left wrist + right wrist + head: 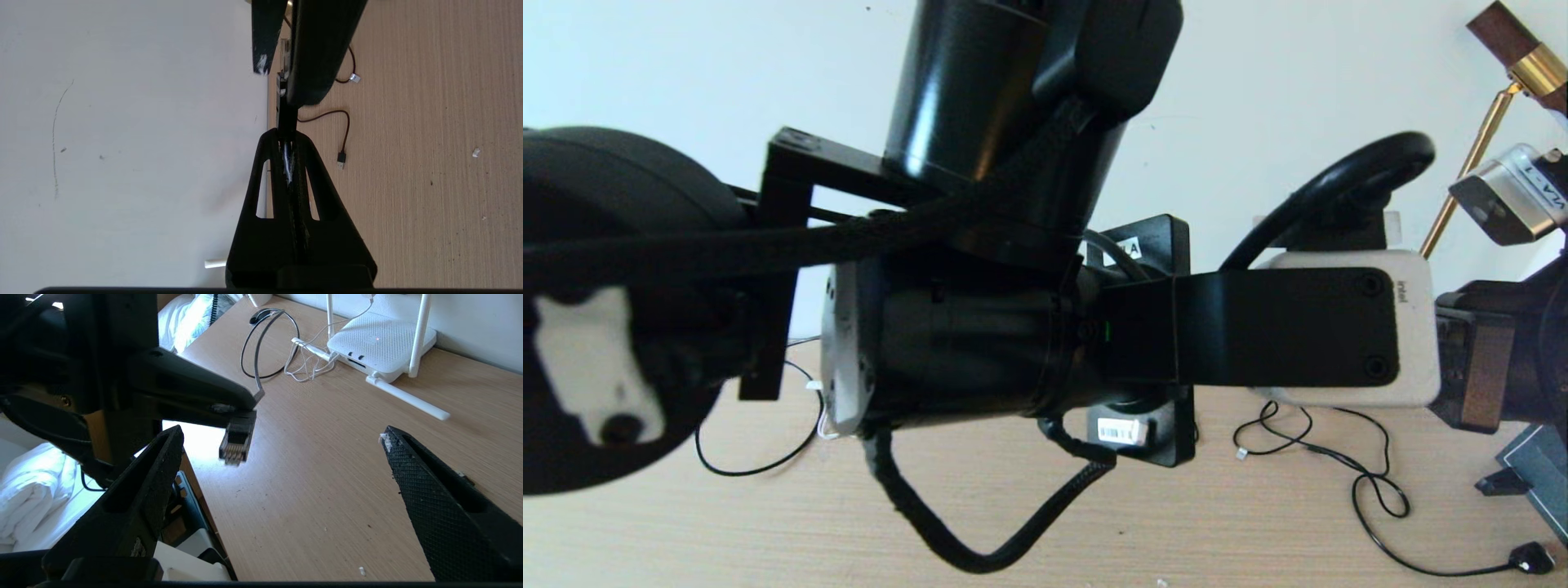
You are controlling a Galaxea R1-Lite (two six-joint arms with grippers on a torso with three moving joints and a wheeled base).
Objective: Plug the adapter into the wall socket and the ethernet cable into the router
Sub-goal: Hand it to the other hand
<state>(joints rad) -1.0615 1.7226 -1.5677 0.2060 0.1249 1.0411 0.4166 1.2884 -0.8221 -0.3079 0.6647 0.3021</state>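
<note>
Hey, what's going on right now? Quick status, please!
Left tool shut on ethernet cable, held above the desk. Right tool open nearby, empty. Router sits far off; nothing between.

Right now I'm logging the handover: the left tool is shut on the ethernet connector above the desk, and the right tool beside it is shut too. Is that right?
One slip: the right tool is open, its fingers spread wide, as the right wrist view shows. The rest holds: the left tool is shut on the ethernet connector above the desk.
</note>
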